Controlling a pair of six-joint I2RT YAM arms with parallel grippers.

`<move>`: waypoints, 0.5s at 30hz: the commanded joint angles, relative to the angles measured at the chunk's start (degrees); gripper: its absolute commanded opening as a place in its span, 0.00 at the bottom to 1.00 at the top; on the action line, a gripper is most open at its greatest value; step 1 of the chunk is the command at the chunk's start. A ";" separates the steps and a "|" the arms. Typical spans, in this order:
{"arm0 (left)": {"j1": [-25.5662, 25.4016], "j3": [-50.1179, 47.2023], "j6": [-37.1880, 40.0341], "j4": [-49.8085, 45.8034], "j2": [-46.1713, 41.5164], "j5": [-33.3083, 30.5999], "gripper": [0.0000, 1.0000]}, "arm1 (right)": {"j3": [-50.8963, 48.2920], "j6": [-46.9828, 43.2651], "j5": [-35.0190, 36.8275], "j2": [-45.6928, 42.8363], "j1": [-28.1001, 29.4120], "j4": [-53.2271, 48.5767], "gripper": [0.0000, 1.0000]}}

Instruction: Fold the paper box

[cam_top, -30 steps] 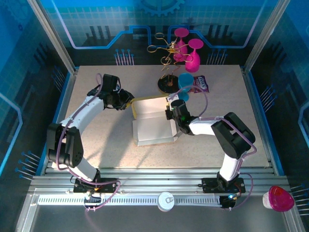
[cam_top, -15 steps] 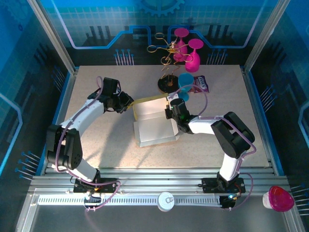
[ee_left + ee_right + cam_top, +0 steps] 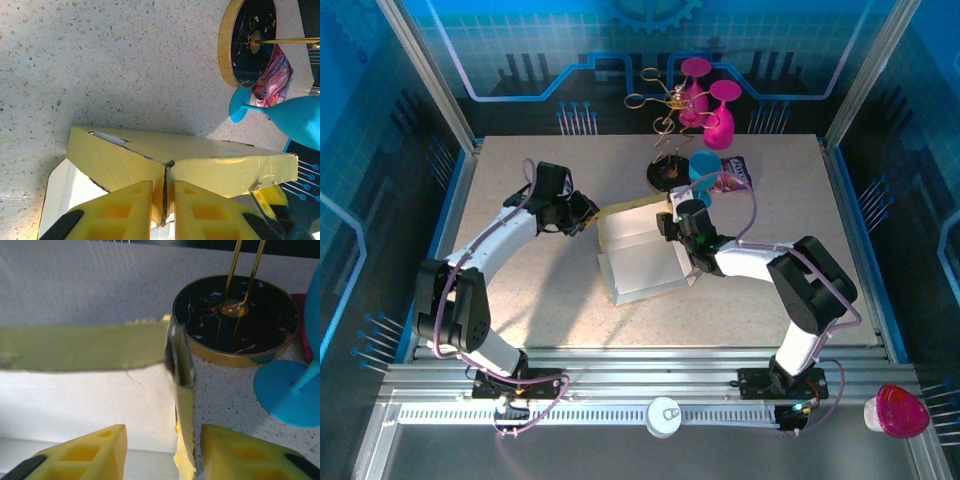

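From above, the paper box (image 3: 638, 262) sits mid-table, thin card with a white inside and yellow walls half raised. The left gripper (image 3: 588, 213) meets its far left corner and the right gripper (image 3: 672, 224) its far right. The table (image 3: 520, 300) is speckled beige stone, ringed by blue-lit panels.

On the left wrist, blocky yellow fingers (image 3: 125, 212) press together on a thin flap edge of matte, creased card.

On the right wrist, the fingers (image 3: 85, 452) stand spread, an upright side wall between them.
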 commanded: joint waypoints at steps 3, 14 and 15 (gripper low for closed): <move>-1.15 -0.33 0.80 -2.99 0.05 -1.55 0.18 | -1.55 2.38 -1.27 -5.51 -0.73 -3.30 0.54; -2.01 0.34 0.93 -3.34 -0.07 -2.44 0.17 | 1.61 18.60 -5.89 -14.51 -6.88 -18.01 0.62; -2.07 0.51 1.04 -3.43 0.00 -2.45 0.17 | 3.18 21.10 -6.93 -14.63 -7.58 -20.17 0.62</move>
